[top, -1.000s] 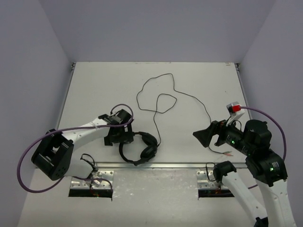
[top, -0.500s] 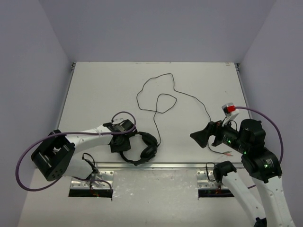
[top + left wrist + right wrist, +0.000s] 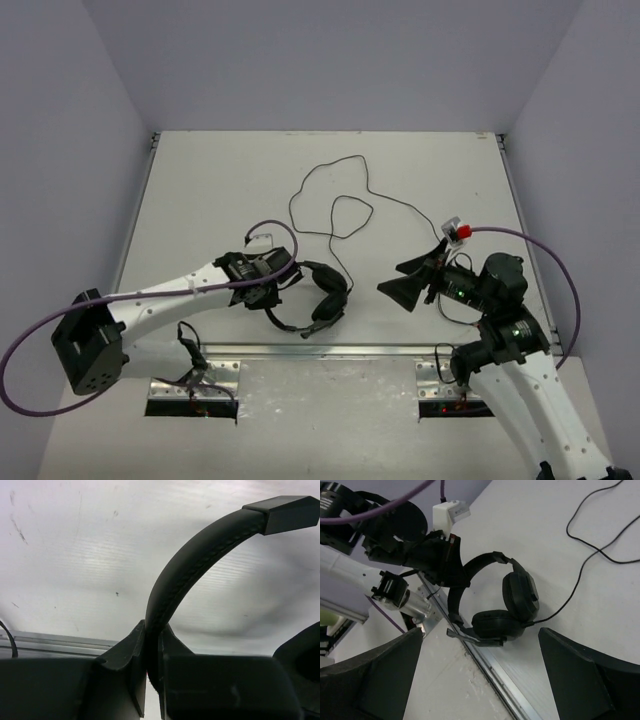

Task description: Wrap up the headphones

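Where overhead blurs it, wrist view shows left end effector clamping headband.

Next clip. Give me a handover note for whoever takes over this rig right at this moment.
Left gripper: shut on the headband of the headphones, near the table's front edge.
Right gripper: open, empty, to the right of the headphones.
Cable: lies in loose loops across the table, none of it wound.
Done: headband gripped.
Left: wind the whole cable around the headphones.
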Controlling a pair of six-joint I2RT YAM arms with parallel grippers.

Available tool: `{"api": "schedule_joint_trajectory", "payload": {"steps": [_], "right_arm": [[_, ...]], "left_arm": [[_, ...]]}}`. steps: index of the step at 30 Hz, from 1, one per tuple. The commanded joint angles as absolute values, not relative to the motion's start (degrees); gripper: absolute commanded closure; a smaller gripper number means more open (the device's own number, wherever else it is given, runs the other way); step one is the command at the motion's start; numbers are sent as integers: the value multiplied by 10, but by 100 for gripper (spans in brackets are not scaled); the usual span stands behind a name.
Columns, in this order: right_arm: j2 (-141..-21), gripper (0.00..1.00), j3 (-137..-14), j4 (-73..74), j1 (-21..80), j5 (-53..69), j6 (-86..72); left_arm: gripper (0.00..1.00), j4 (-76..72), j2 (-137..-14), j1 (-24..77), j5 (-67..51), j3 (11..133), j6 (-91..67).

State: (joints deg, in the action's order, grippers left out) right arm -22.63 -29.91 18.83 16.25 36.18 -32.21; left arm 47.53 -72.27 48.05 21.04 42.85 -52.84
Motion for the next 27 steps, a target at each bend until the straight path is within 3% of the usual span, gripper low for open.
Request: {"api": "schedule_joint_trajectory", "payload": {"steps": [1, 4, 10, 15, 20, 27], "right_arm": [[-270, 1, -255, -70, 161, 440, -374], [-340, 1, -236, -211, 161, 445, -370], [-475, 1, -286, -228, 161, 339, -278], [-561, 1, -301, -295, 163, 362, -250], [-615, 3, -311, -338, 187, 410, -218], [-677, 7, -341, -340, 264, 345, -149]], "left_arm": [[100, 569, -676, 509, 274, 532, -548], [100, 628, -634, 516, 313, 580, -537], [100, 683, -590, 515, 340, 670, -496], [100, 728, -577, 515, 360, 759, -472], [100, 712, -551, 515, 305, 830, -455], [100, 689, -537, 515, 262, 861, -450]]}}
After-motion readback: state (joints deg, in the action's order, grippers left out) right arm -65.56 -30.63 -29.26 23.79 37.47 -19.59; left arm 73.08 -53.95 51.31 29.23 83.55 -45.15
